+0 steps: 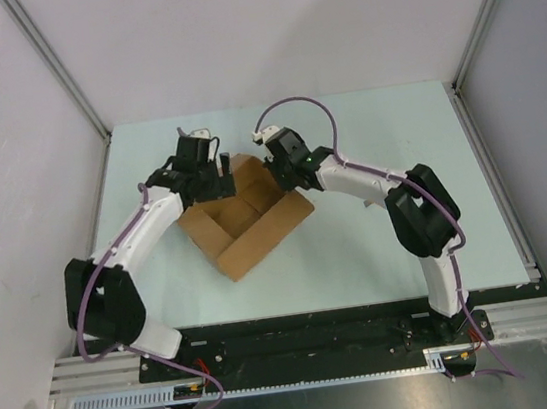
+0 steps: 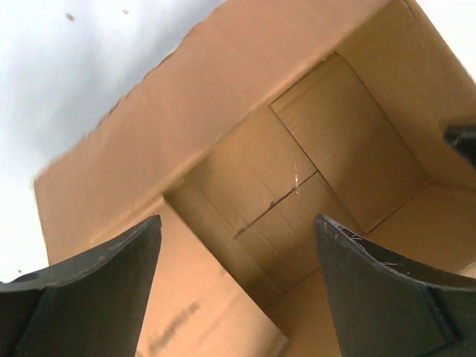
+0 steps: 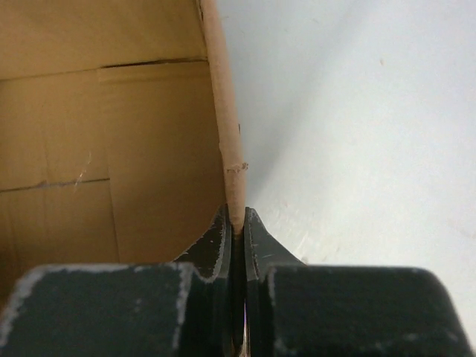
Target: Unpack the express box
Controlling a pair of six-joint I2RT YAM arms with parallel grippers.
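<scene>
top view: the express box point(image 1: 247, 220) sat open at centre frame. left wrist view: my left gripper point(image 2: 236, 220) hung spread above its interior, with no contents showing. right wrist view: my right gripper point(image 3: 235, 216) was clenched on a box wall. i judged the emptying step was in hand, and tipping would need that pinch held firm.

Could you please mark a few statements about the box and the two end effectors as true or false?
1. The express box is open at the top. True.
2. The right end effector is open and clear of the box. False: it is shut on a thin cardboard edge of the box.
3. The left end effector is open, with the box's interior showing between its jaws. True.
4. A package lies on the box's floor. False: the floor seen in the left wrist view is bare cardboard.
</scene>
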